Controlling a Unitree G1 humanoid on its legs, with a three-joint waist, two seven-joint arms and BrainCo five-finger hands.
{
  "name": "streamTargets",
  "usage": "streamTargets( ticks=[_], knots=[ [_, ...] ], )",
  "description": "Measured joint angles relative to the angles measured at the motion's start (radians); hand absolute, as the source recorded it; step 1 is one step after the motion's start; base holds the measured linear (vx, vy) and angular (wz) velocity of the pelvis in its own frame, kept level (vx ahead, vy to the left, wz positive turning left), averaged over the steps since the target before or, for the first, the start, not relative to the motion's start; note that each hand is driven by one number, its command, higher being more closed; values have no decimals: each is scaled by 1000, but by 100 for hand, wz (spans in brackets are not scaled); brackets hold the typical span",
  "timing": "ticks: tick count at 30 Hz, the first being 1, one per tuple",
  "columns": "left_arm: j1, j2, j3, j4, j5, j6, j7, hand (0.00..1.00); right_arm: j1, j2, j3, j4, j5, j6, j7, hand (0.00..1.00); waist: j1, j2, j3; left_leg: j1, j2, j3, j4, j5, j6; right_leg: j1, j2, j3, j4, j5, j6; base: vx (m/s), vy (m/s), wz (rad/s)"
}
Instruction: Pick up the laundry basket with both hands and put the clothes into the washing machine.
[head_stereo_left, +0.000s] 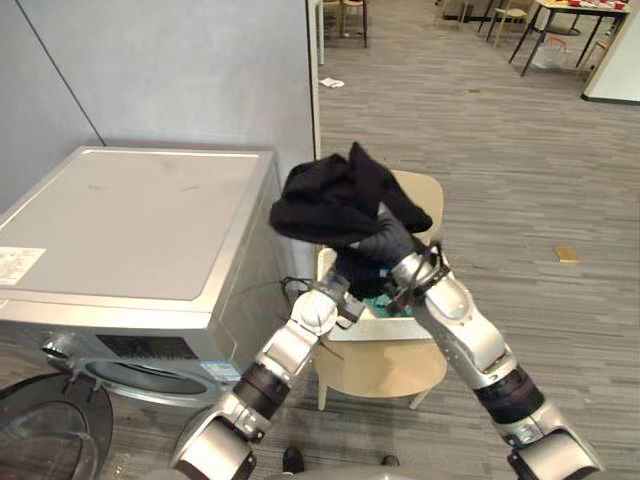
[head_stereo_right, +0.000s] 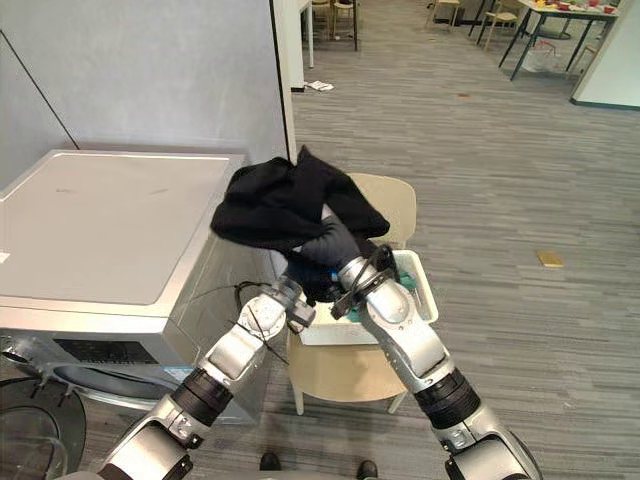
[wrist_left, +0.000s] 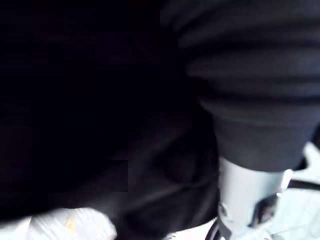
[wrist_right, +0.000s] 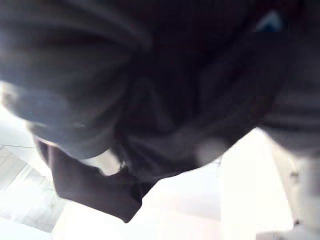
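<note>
A black garment (head_stereo_left: 340, 200) is bunched up in the air above a white laundry basket (head_stereo_right: 425, 290), which rests on a beige chair (head_stereo_left: 385, 365). My right hand (head_stereo_left: 388, 240) is raised under the bundle, and the cloth lies over and around it. My left hand (head_stereo_left: 352, 275) is beside it, under the hanging cloth and over the basket. Dark cloth (wrist_right: 165, 100) hangs close in the right wrist view, and black cloth (wrist_left: 75, 100) also in the left wrist view. Something teal (head_stereo_right: 405, 283) lies in the basket. The silver washing machine (head_stereo_left: 130, 220) stands to the left, its round door (head_stereo_left: 45, 430) swung open.
A grey partition wall (head_stereo_left: 200, 70) rises behind the washer. On the striped floor lie a small tan object (head_stereo_left: 567, 254) to the right and a white scrap (head_stereo_left: 331, 82) farther back. Tables and chairs (head_stereo_left: 570, 20) stand at the far right.
</note>
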Motion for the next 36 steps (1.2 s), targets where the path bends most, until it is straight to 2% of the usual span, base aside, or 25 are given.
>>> streamTargets(
  ticks=[3,8,9,16,22,23,29,36],
  knots=[
    [-4,30,-39,40,120,-21,24,0,-24,-3,53,1,82,-1,2,100,-3,-3,-2,-6,9,-2,0,-4,-5,6,2,0,-13,10,-5,22,-16,0],
    [-11,31,-83,84,185,-29,47,0,-30,-4,124,2,143,-1,5,100,-2,-9,-5,-8,14,-9,0,-3,-5,15,10,-5,-31,14,-9,9,-8,2],
    [-11,31,-83,86,193,-30,52,100,-30,-4,128,2,149,-1,5,100,-2,-9,-5,-8,14,-9,0,-3,-5,15,10,-5,-31,14,-9,0,0,0],
    [-11,31,-76,100,198,-33,94,100,-29,-33,129,13,160,-5,35,100,-2,-14,-2,-9,16,-9,0,-4,-5,15,12,-4,-34,13,-11,4,-1,0],
    [-11,30,-64,102,220,-35,114,100,-1,-34,107,23,159,-32,43,100,-3,-28,0,-9,16,-8,0,-6,-7,15,12,-4,-34,13,-8,6,-1,0],
    [-9,29,-55,102,232,-35,118,100,15,-30,90,29,157,-36,45,0,-3,-31,1,-9,16,-8,0,-6,-6,15,12,-4,-34,13,-7,0,0,0],
    [33,20,-14,106,258,-36,146,100,75,-12,37,42,134,-56,39,0,-5,-46,8,-8,14,-5,0,-8,-7,13,11,-2,-33,13,-4,2,1,-1],
    [78,11,118,95,277,-35,187,100,144,-12,-55,54,114,-62,23,0,-5,-46,8,-9,9,6,0,-5,-2,1,11,1,-21,9,-6,2,1,-4]
  ],
)
